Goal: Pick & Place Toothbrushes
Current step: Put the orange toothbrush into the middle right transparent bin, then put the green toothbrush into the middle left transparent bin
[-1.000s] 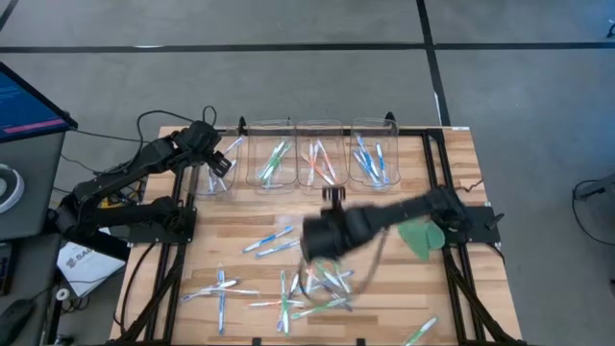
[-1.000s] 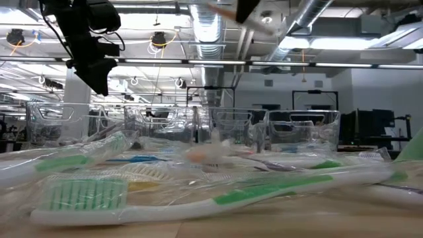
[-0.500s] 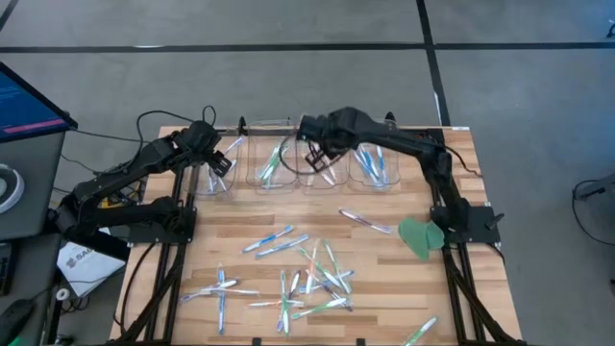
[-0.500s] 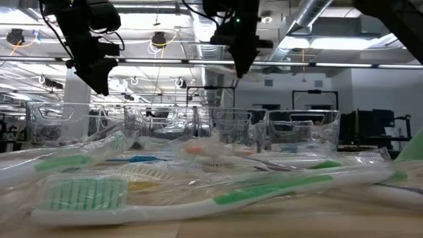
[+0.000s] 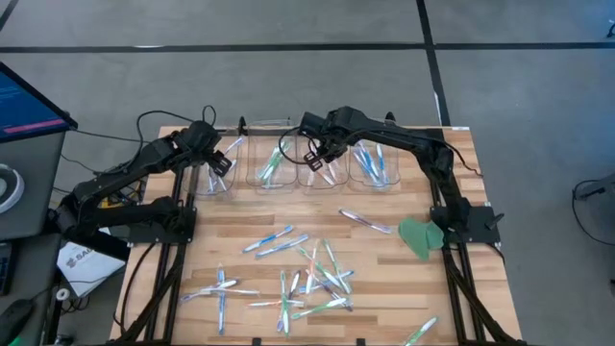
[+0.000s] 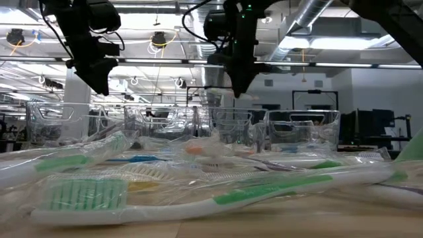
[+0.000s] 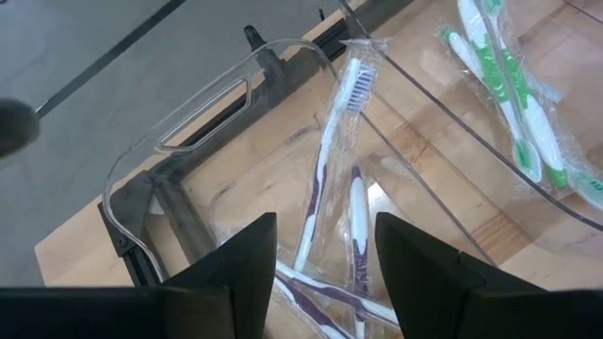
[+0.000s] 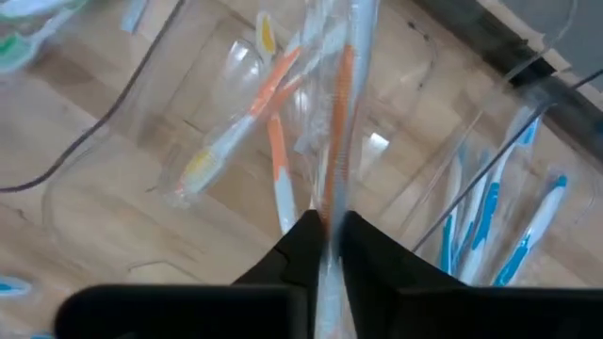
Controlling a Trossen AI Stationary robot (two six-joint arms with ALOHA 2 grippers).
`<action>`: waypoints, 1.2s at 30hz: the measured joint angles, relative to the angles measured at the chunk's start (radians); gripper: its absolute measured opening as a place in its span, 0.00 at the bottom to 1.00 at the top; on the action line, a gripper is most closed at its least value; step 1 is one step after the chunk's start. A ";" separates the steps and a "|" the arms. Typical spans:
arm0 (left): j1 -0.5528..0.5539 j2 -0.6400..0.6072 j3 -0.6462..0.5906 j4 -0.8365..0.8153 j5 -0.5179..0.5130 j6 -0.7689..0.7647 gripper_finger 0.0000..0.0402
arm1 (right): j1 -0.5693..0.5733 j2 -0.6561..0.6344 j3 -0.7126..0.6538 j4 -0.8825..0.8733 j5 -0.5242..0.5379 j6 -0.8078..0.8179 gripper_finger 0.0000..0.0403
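Four clear bins stand along the table's far edge, holding purple (image 5: 219,178), green (image 5: 272,165), orange (image 5: 322,171) and blue (image 5: 373,165) toothbrushes. Many wrapped toothbrushes (image 5: 307,274) lie loose on the wooden table's near half. My right gripper (image 8: 332,247) hangs over the orange bin (image 8: 236,122), shut on a wrapped orange toothbrush (image 8: 337,113). My left gripper (image 7: 325,264) waits open above the purple bin (image 7: 188,122), touching nothing. My right gripper pinches the wrapped orange toothbrush by its handle (image 8: 332,202) between its two fingers. The fingers come from above, pointing steeply down, and lie along the brush. The brush hangs below the fingers toward the orange bin; whether its lower end touches anything, I cannot tell.
A flat green leaf-shaped piece (image 5: 419,235) lies at the table's right edge. Black frame rails (image 5: 173,250) run along both sides. A cable (image 5: 284,154) loops near the right wrist. In the low view, wrapped green toothbrushes (image 6: 198,192) lie close in front.
My right gripper has swung from above the loose pile in the table's middle to the far edge, over the orange bin, rolling its wrist as it went, then sunk a little. It has carried the orange toothbrush along, clear of the table.
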 joint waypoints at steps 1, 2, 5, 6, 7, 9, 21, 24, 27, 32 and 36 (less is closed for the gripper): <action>0.000 0.000 0.000 0.001 0.000 0.000 0.44 | 0.000 -0.001 -0.010 0.009 0.000 0.000 0.13; 0.000 0.000 0.000 0.001 0.000 0.000 0.44 | -0.001 -0.001 -0.020 0.015 0.000 0.000 0.16; 0.000 0.000 0.000 0.003 0.000 0.000 0.44 | -0.012 0.000 -0.038 0.017 0.000 0.011 0.27; 0.000 0.000 0.000 0.003 0.000 0.000 0.44 | -0.013 0.000 -0.039 0.018 0.001 0.020 0.31; 0.000 0.000 0.000 0.003 0.000 0.000 0.44 | -0.013 -0.001 -0.039 0.018 0.002 0.023 0.35; 0.000 0.000 0.000 0.003 0.000 0.000 0.44 | -0.014 -0.001 -0.040 0.038 0.002 0.010 0.42; 0.000 0.000 -0.055 0.034 0.000 0.000 0.44 | 0.078 -0.005 0.113 -0.109 -0.101 -0.038 0.59; 0.000 0.000 -0.055 0.042 0.000 0.000 0.44 | 0.157 -0.006 0.122 -0.157 -0.176 -0.035 0.57; 0.000 0.000 -0.055 0.042 0.000 0.000 0.44 | 0.259 -0.004 0.114 -0.198 -0.178 -0.030 0.56; 0.000 0.000 -0.055 0.043 0.000 0.000 0.44 | 0.429 -0.001 0.018 -0.141 -0.112 -0.030 0.56; 0.000 0.000 -0.055 0.048 0.000 0.000 0.44 | 0.538 -0.001 -0.073 -0.095 -0.029 0.019 0.56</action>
